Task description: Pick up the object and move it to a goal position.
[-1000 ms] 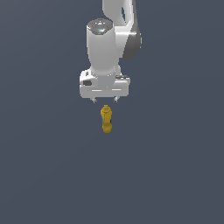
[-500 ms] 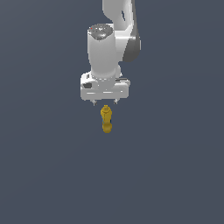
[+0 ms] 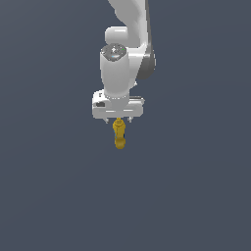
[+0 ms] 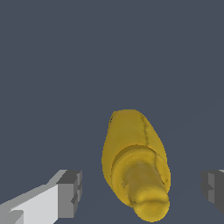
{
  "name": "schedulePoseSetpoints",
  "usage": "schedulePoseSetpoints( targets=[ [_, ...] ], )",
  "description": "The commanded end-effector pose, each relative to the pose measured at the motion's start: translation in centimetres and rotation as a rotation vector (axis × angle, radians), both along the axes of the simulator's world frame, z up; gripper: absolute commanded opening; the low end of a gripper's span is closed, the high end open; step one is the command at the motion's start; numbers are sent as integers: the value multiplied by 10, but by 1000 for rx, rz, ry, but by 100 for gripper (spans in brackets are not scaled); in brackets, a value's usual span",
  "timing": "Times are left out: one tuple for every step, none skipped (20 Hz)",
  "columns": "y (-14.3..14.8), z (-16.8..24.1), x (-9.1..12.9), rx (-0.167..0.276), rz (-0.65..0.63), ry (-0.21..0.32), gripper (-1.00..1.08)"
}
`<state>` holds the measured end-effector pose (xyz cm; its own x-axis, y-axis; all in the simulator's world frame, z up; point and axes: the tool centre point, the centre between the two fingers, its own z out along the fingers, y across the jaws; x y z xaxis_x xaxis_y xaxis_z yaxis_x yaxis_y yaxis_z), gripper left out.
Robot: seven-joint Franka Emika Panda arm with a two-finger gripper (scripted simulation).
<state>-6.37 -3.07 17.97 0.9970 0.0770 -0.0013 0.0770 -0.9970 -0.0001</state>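
Observation:
The object (image 3: 119, 135) is a small glossy yellow item with a knobbed head and a rounded body, lying on the dark grey floor. In the exterior view my white gripper (image 3: 118, 120) points straight down right above its knobbed end. In the wrist view the object (image 4: 135, 162) lies between my two fingertips (image 4: 70, 194), with a clear gap on each side. The gripper (image 4: 142, 192) is open and holds nothing.
The dark grey floor (image 3: 196, 196) spreads flat all around. The white arm (image 3: 130, 29) rises behind the gripper towards the top of the exterior view.
My gripper has come down a little over the object's head. The object has not moved.

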Motion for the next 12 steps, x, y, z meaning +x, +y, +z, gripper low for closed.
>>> schedulePoseSetpoints(
  targets=[
    [0, -7, 1, 0, 0, -1, 100],
    [0, -8, 1, 0, 0, -1, 100],
    [0, -9, 1, 0, 0, -1, 100],
    [0, -9, 1, 0, 0, -1, 100],
    [0, -9, 1, 0, 0, -1, -100],
    [0, -9, 1, 0, 0, -1, -100],
    [0, -9, 1, 0, 0, -1, -100],
    [0, -9, 1, 0, 0, -1, -100],
    [0, -9, 1, 0, 0, -1, -100],
    [0, -9, 1, 0, 0, -1, -100],
    [0, -9, 1, 0, 0, -1, -100],
    [0, -9, 1, 0, 0, -1, -100]
  ],
)
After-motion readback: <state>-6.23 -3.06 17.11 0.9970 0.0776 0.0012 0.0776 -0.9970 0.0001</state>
